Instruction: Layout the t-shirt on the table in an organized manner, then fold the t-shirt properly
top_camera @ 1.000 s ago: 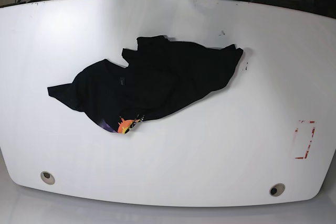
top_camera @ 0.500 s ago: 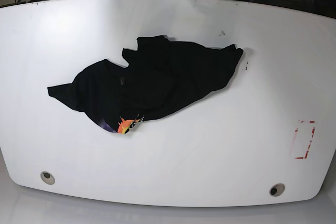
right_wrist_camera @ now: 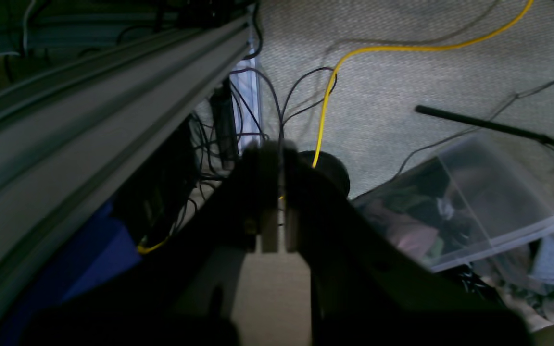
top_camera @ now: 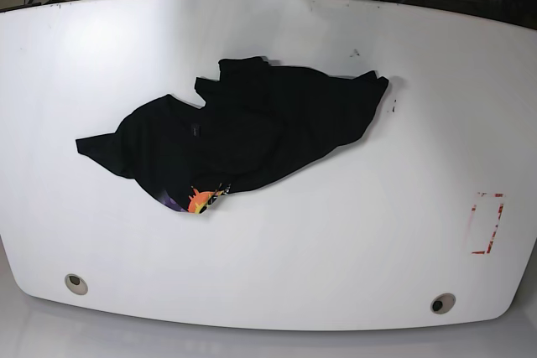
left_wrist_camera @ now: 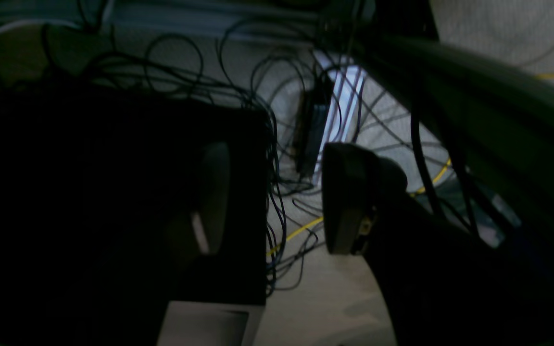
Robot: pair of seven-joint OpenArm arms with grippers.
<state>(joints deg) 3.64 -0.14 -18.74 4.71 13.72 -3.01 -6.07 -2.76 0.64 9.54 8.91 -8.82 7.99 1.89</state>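
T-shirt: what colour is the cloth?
Black t-shirt, with an orange graphic peeking at its near edge; base view shows it best.

t-shirt: matt black cloth | table: glossy smooth white | grommets: metal

The base view is looking bright and sharp, and the white table is shining with a soft glare near its far left side. Its edges are bending into curves from the wide lens. The black t-shirt is showing almost no folds because it is so dark. Both wrist views are looking dim and blurry, with big black shapes up close.
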